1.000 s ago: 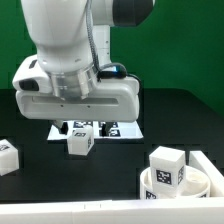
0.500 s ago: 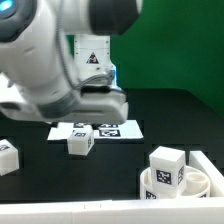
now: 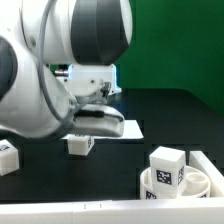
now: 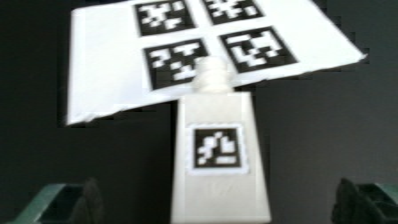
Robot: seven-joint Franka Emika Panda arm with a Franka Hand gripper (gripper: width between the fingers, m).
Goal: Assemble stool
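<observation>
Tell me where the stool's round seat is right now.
The seat sits low on the exterior view's right, with one leg seemingly standing in its dish; another leg stands apart toward that view's left.

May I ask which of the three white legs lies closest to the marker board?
The middle leg, beside the marker board; the leg at the exterior view's left edge and the leg by the seat lie farther off.
</observation>
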